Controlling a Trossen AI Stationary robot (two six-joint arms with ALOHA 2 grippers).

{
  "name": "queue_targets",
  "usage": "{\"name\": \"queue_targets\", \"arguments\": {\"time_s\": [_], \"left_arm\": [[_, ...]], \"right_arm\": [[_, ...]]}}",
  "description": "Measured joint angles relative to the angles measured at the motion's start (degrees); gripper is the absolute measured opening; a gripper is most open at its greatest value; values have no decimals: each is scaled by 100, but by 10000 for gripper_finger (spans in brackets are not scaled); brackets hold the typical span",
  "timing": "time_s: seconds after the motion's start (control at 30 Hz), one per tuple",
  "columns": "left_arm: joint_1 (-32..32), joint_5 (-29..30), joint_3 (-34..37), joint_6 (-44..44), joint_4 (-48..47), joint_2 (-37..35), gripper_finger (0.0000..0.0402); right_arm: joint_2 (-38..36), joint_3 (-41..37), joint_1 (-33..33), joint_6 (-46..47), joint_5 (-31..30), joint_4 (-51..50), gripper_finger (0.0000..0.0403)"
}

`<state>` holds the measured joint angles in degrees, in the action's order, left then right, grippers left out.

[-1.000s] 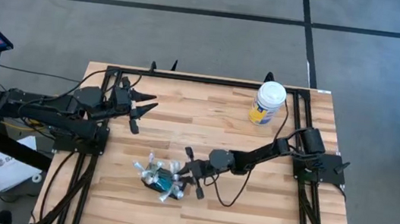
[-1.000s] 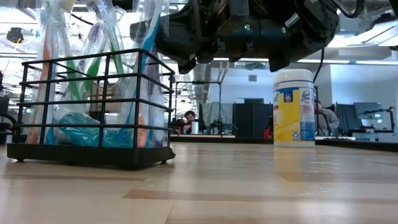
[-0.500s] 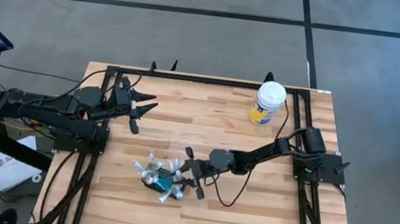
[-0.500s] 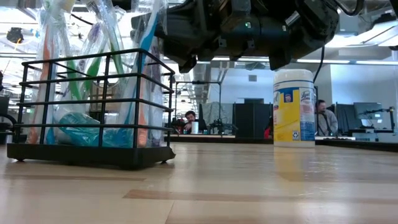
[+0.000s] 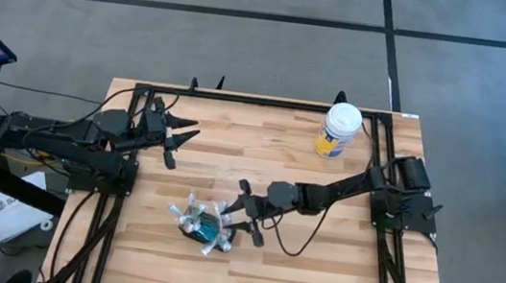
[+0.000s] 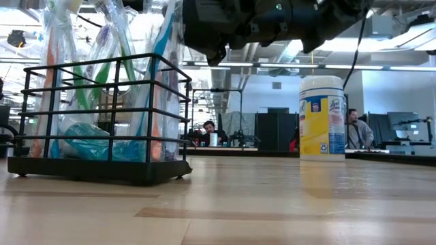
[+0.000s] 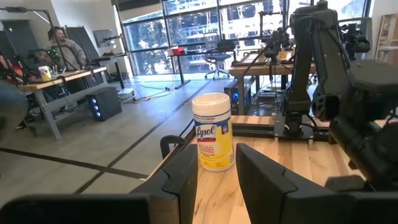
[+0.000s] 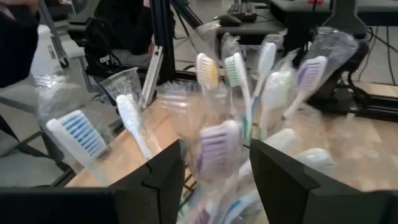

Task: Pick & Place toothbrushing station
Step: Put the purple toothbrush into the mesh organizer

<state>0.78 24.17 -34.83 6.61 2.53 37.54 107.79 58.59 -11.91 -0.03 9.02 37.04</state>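
Since before, my right claw (image 5: 240,213) opened and backed off the toothbrushing station (image 5: 201,225), empty; station looks placed.

The right gripper (image 5: 242,214) let go! Its fingers, closed at the toothbrushing station (image 5: 200,224) a moment earlier, spread apart and came clear of the holder's rim. The right arm then pulled back and lifted away from the toothbrushing station (image 6: 102,119), so in the low view its dark bulk rose higher above the wire frame than before. From above, the gripper shifted a little farther from the holder, toward the Lysol canister (image 5: 338,131) side.
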Motion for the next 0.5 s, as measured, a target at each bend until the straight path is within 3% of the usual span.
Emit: {"name": "queue_targets", "arguments": {"time_s": [0.5], "left_arm": [[0, 2, 0, 0, -7, 0, 104]], "right_arm": [[-411, 12, 287, -103, -7, -662, 176]]}}
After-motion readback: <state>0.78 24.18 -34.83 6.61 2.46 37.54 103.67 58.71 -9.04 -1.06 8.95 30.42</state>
